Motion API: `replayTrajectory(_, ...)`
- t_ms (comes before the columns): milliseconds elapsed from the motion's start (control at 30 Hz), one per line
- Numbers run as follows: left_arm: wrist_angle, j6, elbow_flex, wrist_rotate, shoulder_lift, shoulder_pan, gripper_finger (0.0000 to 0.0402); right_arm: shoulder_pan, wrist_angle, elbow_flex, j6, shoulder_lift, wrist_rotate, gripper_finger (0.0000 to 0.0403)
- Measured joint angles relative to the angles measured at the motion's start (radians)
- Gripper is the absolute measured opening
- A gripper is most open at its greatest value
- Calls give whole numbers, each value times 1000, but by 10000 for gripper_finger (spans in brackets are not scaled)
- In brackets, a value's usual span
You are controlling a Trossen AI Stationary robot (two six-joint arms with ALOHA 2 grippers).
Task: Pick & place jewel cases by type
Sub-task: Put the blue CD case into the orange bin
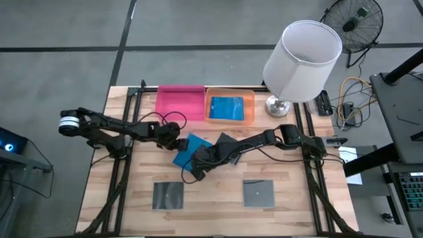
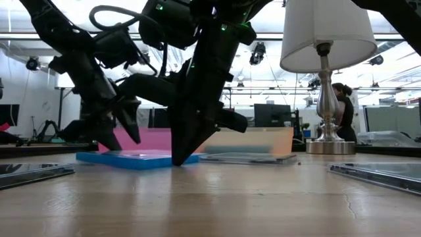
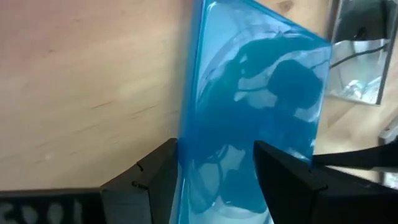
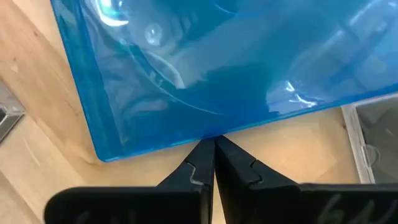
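Note:
A bright blue jewel case (image 1: 190, 151) lies flat on the wooden table's middle; it also shows in the low view (image 2: 135, 158). My left gripper (image 3: 214, 180) stands open over the case's far-left end, one finger near its edge and the other above its face. My right gripper (image 4: 213, 149) is shut at the case's near edge, pointing steeply down. Another blue case (image 1: 228, 107) lies in the orange tray (image 1: 230, 121). A dark case (image 1: 226, 141) lies beside the blue one, partly under my right arm. Two dark cases (image 1: 168, 195) (image 1: 258, 192) lie flat near the front. My left gripper: I cannot tell whether its fingers (image 3: 163, 180) touch the blue case below them. My right gripper sets its shut fingertips against the blue case's near edge (image 4: 214, 132), not far from a corner (image 4: 102, 155). The fingers come slanting down from the right, their tips at the tabletop (image 2: 179, 161). The case lies flat on the table.
A pink tray (image 1: 180, 102) stands next to the orange one at the table's far edge. A lamp with a white shade (image 1: 301, 63) stands at the far right corner. Bare wood lies between the two front cases and along the left side.

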Motion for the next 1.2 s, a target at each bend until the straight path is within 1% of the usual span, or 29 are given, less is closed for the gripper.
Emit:
replayTrajectory(200, -4, -25, -1, 31, -26, 0, 182, 0, -1, -1, -8, 0, 0, 8)
replayTrajectory(533, -10, -39, -1, 40, -100, 0, 182, 0, -1, -1, -19, 0, 1, 8)
replayTrajectory(600, 11, -50, 6, 122, -112, -6, 182, 0, 33, 0, -19, 2, 26, 8)
replayTrajectory(667, 22, -48, 8, 173, -119, -10, 182, -5, 38, 0, -21, 4, 36, 8)
replayTrajectory(700, 30, -48, 6, 178, -119, -6, 182, -7, 39, 0, -22, 4, 38, 8)
replayTrajectory(867, 47, -49, 8, 182, -114, -11, 182, -7, 50, 0, -22, 4, 39, 9)
replayTrajectory(1100, 37, -45, 4, 156, -111, -9, 181, -6, 47, 0, -34, 4, 25, 9)
replayTrajectory(1200, 36, -44, 4, 129, -111, -8, 176, -6, 46, 0, -38, 4, 21, 9)
